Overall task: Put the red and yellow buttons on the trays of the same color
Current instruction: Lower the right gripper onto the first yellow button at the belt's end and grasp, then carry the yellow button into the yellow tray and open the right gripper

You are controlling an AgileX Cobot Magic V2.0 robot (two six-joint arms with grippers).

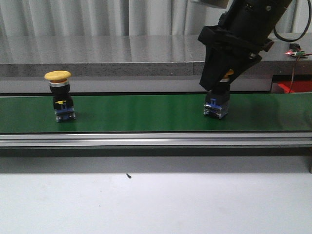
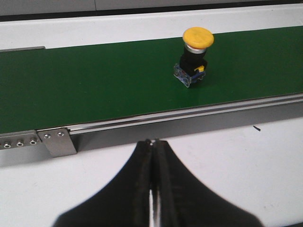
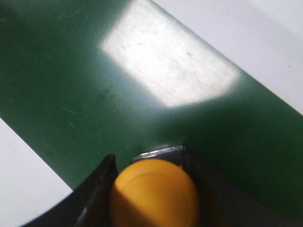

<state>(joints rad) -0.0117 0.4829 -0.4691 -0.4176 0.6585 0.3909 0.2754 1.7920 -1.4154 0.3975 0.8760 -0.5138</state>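
Note:
Two yellow buttons stand upright on the green belt (image 1: 141, 112). One yellow button (image 1: 59, 95) is at the left, and it also shows in the left wrist view (image 2: 194, 56). The other yellow button (image 1: 218, 102) is at the right, its cap (image 3: 154, 194) squeezed between the fingers of my right gripper (image 1: 219, 85), which is shut on it. Its base still rests on the belt. My left gripper (image 2: 152, 142) is shut and empty over the white table, in front of the belt's rail. No red button is in view.
A metal rail (image 1: 156, 139) runs along the belt's front edge, with a bracket (image 2: 59, 142) at one end. White table (image 1: 156, 200) lies in front. A grey ledge (image 1: 97, 53) is behind the belt. A red shape (image 1: 295, 87) shows at the far right.

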